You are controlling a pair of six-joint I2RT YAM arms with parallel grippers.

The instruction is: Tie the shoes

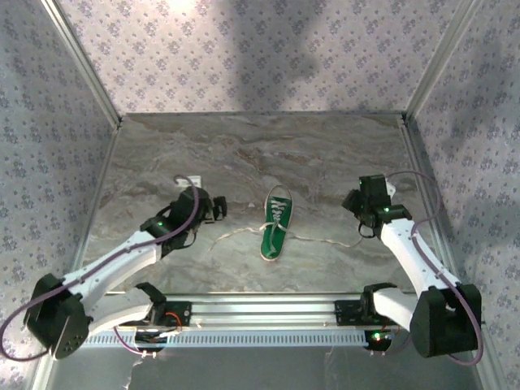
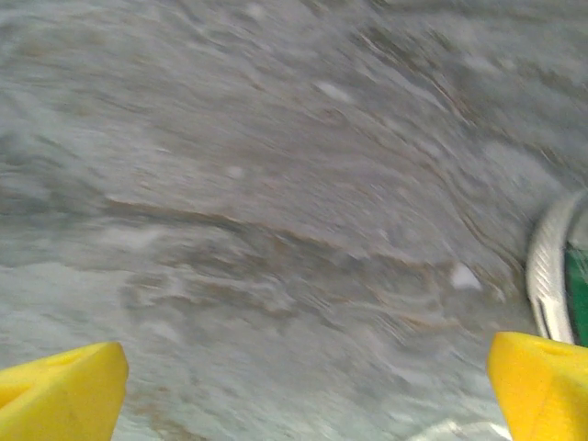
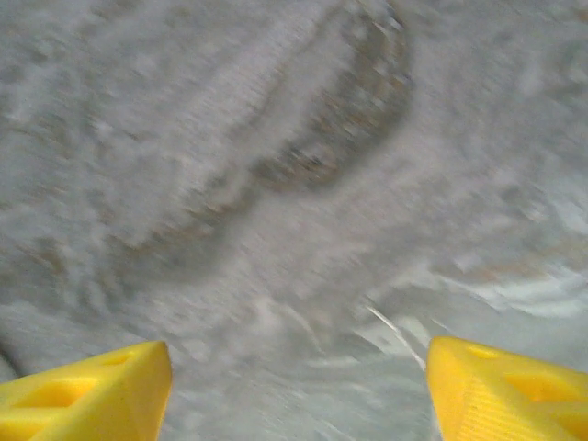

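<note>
The small green sneaker [image 1: 276,229] lies in the middle of the marble table, toe pointing away, heel toward the arms. Its white laces trail loose on both sides, one end [image 1: 231,235] running left, the other [image 1: 325,241] running right. My left gripper [image 1: 218,209] hovers left of the shoe, open, its yellow fingers [image 2: 64,395] wide apart over bare table. The shoe's white sole edge [image 2: 548,266] peeks in at the right of the left wrist view. To the right of the shoe, my right gripper [image 1: 357,203] is open too, with yellow fingers [image 3: 510,390] spread and a thin lace strand [image 3: 397,333] between them.
A small white piece is mounted on the left gripper. Patterned walls enclose the table on three sides. An aluminium rail [image 1: 260,310] runs along the near edge between the arm bases.
</note>
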